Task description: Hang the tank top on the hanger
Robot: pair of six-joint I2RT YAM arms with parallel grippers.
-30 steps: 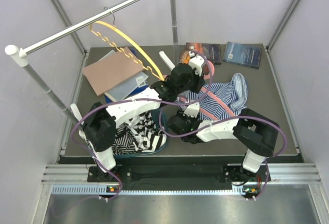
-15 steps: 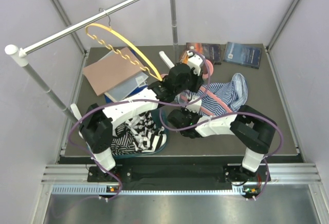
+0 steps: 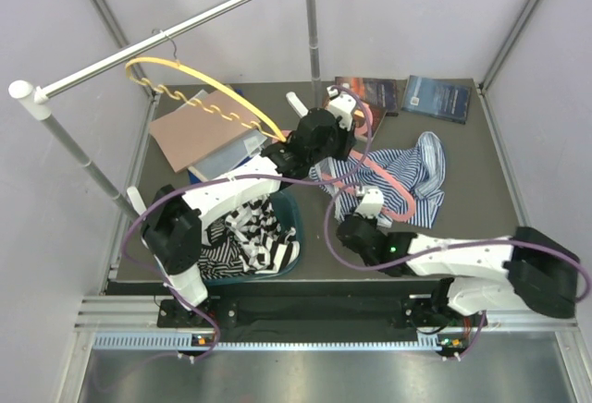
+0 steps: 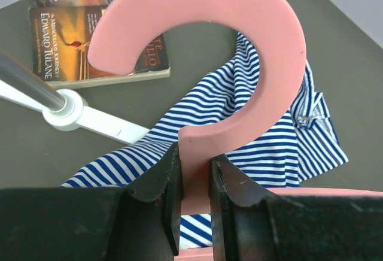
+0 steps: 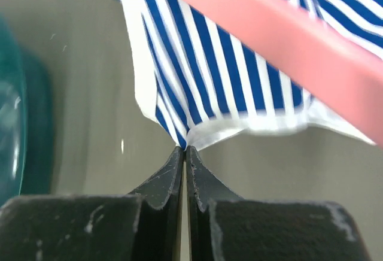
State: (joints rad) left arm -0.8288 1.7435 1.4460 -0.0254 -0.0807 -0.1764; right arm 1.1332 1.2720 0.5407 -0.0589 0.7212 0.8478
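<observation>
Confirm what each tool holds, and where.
Left tool clamps the hanger at the neck below its hook. Right tool pinches the tank top at a hem corner.

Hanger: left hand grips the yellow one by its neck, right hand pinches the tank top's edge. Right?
No: the left hand grips the pink hanger by its neck, as the left wrist view shows. The right hand does pinch the tank top's edge.

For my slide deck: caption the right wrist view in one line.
Right gripper pinches an edge of the tank top; the pink hanger crosses over the cloth.
</observation>
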